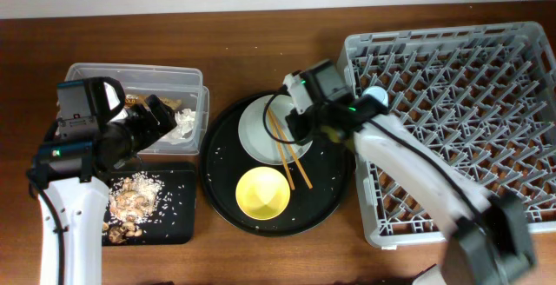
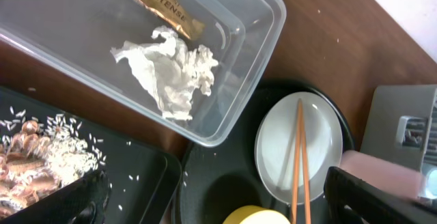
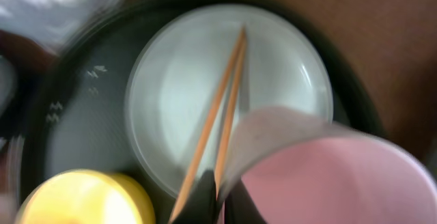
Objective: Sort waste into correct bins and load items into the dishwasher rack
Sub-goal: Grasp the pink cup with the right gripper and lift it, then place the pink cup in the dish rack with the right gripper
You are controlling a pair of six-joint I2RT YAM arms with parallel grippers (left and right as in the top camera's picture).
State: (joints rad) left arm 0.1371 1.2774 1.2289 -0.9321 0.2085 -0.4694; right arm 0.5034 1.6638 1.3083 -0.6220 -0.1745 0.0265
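- Your right gripper (image 1: 302,127) is clamped on the pink cup (image 3: 328,183), pinching its wall above the plate (image 3: 171,94).
- The chopsticks (image 3: 222,108) lie across that plate; the yellow bowl (image 1: 262,192) sits beside it on the round black tray (image 1: 217,176).
- Your left gripper (image 1: 161,118) is spread wide and holding nothing, over the clear tub (image 2: 266,19) with the tissue (image 2: 171,70) and wrapper (image 2: 160,2).
- The food scraps (image 1: 130,200) are in the black tray (image 1: 178,211), and the light-blue cup (image 1: 373,99) is in the rack (image 1: 452,50).

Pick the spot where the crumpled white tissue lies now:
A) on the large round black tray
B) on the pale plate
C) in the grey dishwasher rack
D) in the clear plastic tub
D: the crumpled white tissue rests on the floor of the clear plastic tub, beside the gold wrapper.
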